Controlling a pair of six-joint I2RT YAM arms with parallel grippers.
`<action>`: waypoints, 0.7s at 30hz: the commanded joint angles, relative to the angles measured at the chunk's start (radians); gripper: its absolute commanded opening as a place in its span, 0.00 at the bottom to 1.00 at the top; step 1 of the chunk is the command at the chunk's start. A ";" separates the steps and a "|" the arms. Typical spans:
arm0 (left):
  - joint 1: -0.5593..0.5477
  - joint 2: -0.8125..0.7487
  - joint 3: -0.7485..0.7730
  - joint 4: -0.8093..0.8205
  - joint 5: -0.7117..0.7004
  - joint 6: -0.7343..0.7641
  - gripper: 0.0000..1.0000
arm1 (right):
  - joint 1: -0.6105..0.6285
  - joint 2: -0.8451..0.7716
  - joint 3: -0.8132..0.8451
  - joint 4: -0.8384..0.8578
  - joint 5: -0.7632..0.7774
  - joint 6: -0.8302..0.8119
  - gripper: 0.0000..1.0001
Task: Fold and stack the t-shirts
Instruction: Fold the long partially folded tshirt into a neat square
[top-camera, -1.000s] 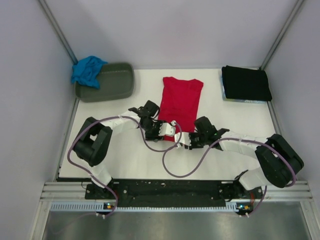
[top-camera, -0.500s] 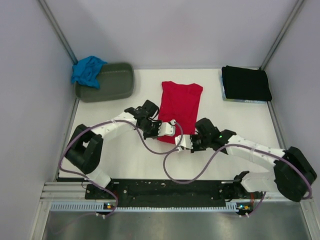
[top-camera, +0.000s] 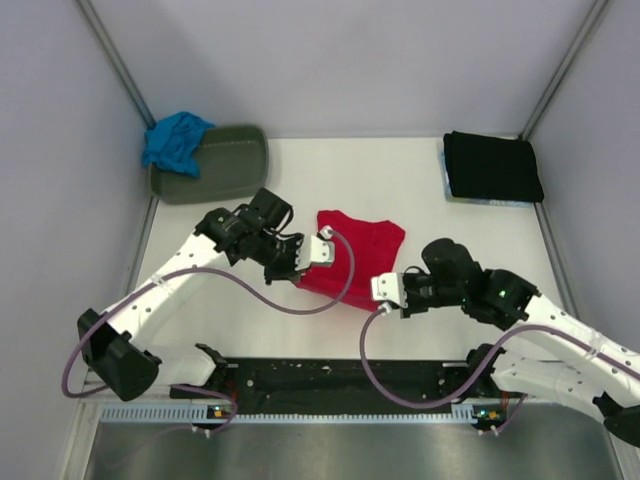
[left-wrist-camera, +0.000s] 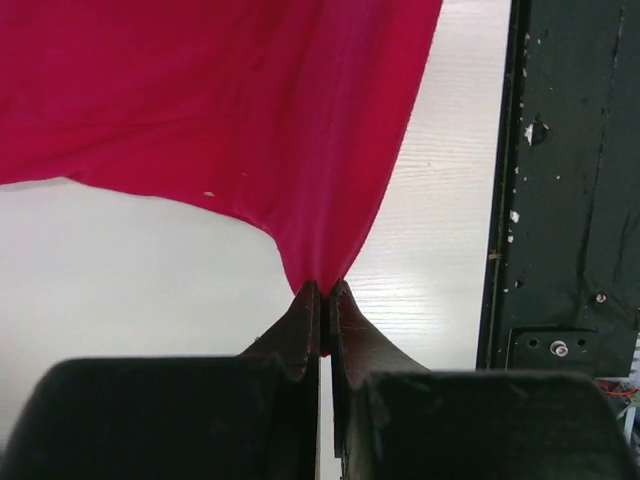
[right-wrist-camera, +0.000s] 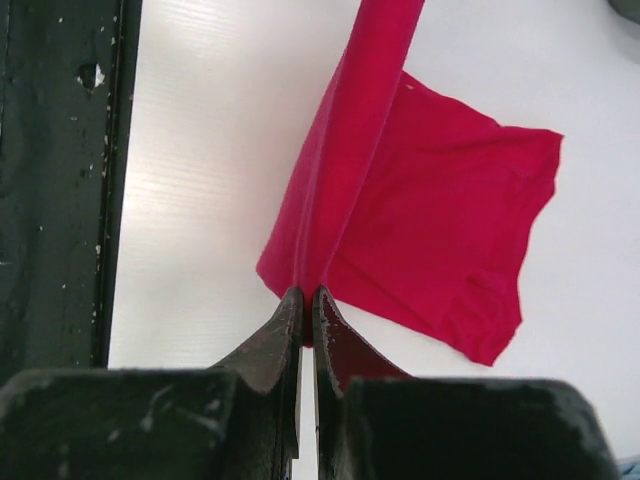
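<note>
Left fingers (left-wrist-camera: 296, 335) and right fingers (right-wrist-camera: 282, 335) pinch the red t-shirt (top-camera: 372, 240), plainest at the wrists.

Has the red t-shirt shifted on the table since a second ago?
Yes. The red t-shirt has been drawn toward the near side: its far edge was level with the folded black t-shirt and now lies nearer than it.
</note>
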 joint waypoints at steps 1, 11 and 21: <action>0.006 -0.013 0.052 0.019 -0.109 -0.126 0.00 | -0.053 0.040 0.080 -0.048 0.025 0.069 0.00; 0.124 0.308 0.302 0.249 -0.203 -0.218 0.00 | -0.425 0.364 0.172 0.191 -0.033 0.160 0.00; 0.126 0.657 0.564 0.291 -0.299 -0.205 0.00 | -0.561 0.666 0.278 0.254 -0.024 0.187 0.00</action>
